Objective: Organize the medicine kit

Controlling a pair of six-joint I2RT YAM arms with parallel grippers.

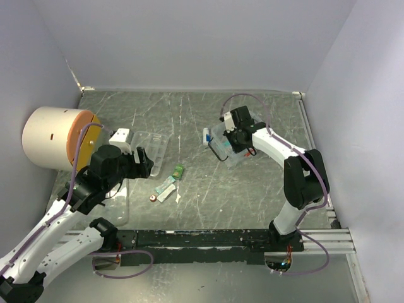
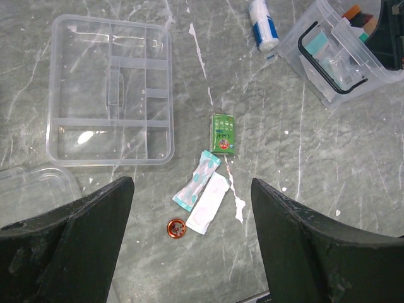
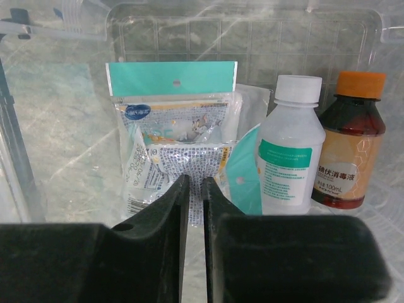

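Observation:
My right gripper (image 1: 231,140) (image 3: 196,189) reaches into the clear kit box (image 1: 237,151) (image 3: 252,31) and is slightly open over a clear plastic packet with a teal header card (image 3: 173,151). A white bottle (image 3: 290,151) and a brown bottle with an orange cap (image 3: 350,145) stand beside it in the box. My left gripper (image 1: 142,163) (image 2: 192,182) is open and empty, above loose items on the table: a green packet (image 2: 223,133), a teal sachet (image 2: 197,180), a white sachet (image 2: 209,202) and a small orange round tin (image 2: 176,228).
A clear divided tray (image 2: 110,95) (image 1: 153,146) lies left of the loose items, with a clear lid (image 2: 31,189) at its near left. A white bottle with a blue label (image 2: 262,24) lies beside the box. A large cream cylinder (image 1: 53,136) stands at the far left.

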